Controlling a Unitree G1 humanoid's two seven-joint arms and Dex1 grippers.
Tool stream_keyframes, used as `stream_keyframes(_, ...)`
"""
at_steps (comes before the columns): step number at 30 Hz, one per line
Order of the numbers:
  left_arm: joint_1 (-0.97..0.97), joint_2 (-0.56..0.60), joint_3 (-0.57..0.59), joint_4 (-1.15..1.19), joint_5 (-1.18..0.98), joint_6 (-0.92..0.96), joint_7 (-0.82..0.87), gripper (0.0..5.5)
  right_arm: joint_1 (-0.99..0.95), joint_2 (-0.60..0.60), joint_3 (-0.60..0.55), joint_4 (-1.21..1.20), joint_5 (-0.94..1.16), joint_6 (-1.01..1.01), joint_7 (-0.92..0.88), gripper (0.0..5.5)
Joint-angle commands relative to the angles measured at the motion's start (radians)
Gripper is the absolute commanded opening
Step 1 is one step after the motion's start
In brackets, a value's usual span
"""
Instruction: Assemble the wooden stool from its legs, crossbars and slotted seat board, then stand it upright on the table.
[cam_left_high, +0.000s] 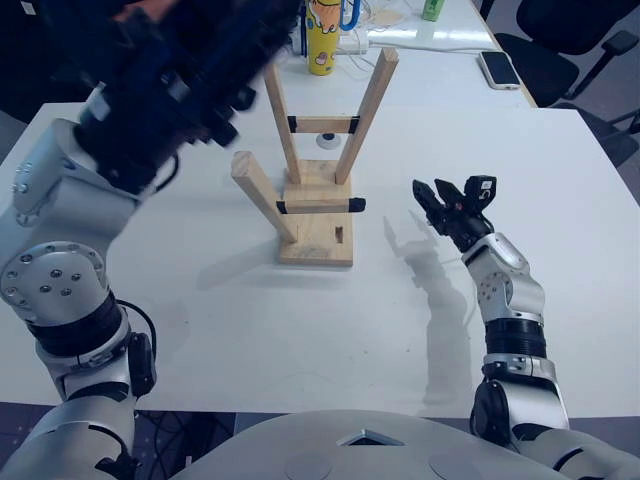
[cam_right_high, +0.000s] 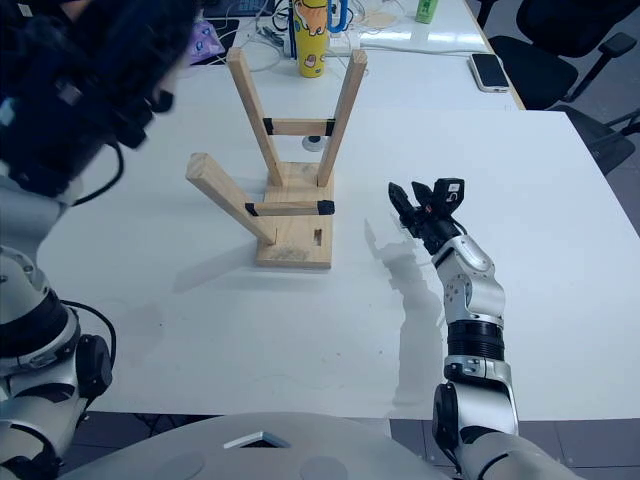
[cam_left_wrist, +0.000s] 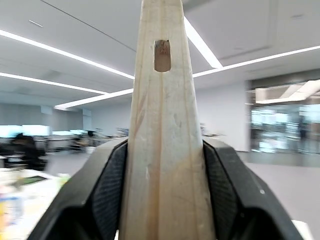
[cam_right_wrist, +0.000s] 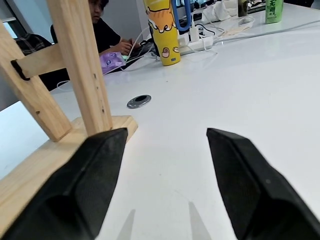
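Observation:
The stool stands upside down mid-table, its slotted seat board (cam_left_high: 317, 240) flat on the surface. Two legs (cam_left_high: 366, 115) rise upright from it and a third leg (cam_left_high: 262, 195) leans out to the left. Black-ended crossbars (cam_left_high: 323, 125) join them, and one slot (cam_left_high: 340, 235) in the board is bare. My left gripper (cam_left_high: 190, 70) is raised high at the left, shut on a loose wooden leg (cam_left_wrist: 162, 125) clamped between its pads (cam_left_wrist: 111, 195). My right gripper (cam_left_high: 450, 200) hovers open just right of the board, its fingers (cam_right_wrist: 85, 190) spread and holding nothing.
A yellow cup (cam_left_high: 322, 40) and cables sit behind the stool, and a round grommet (cam_left_high: 327, 140) lies at its far side. A phone (cam_left_high: 498, 68) rests at the back right. White tabletop (cam_left_high: 250, 330) stretches in front of the stool and to its right.

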Motion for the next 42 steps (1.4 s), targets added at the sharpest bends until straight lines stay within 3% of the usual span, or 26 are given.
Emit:
stream_keyframes(1,0.151,-0.032,-0.175,-0.055,0.018,0.046,-0.026,2.07,-0.017,-0.064,-0.006,-0.050,0.099,0.101,0.146,3.61)
stream_keyframes(5,0.343,-0.014,-0.312,0.014,0.152,0.006,-0.185,2.07,0.011,-0.329,-0.043,-0.085,0.283,0.410,0.460,4.22)
stream_keyframes(8,0.391,-0.025,-0.320,0.079,0.150,-0.004,-0.275,2.07,0.080,-0.556,-0.020,-0.044,0.305,0.496,0.760,4.46)
stream_keyframes(11,0.390,-0.033,-0.306,0.119,0.129,0.004,-0.318,2.07,0.101,-0.636,-0.012,-0.059,0.359,0.586,0.905,4.46)
stream_keyframes(14,0.400,-0.023,-0.317,0.145,0.149,0.010,-0.365,2.07,0.083,-0.627,-0.029,-0.144,0.462,0.703,0.934,4.46)
stream_keyframes(23,0.404,-0.002,-0.341,0.259,0.203,0.032,-0.498,2.07,0.048,-0.522,-0.101,-0.291,0.663,0.833,0.797,4.46)
stream_keyframes(37,0.408,-0.004,-0.378,0.295,0.265,0.062,-0.586,2.07,0.012,-0.487,-0.086,-0.329,0.749,0.886,0.710,4.46)
stream_keyframes(42,0.411,-0.002,-0.374,0.301,0.275,0.068,-0.599,2.07,0.020,-0.506,-0.062,-0.326,0.740,0.892,0.728,3.71)
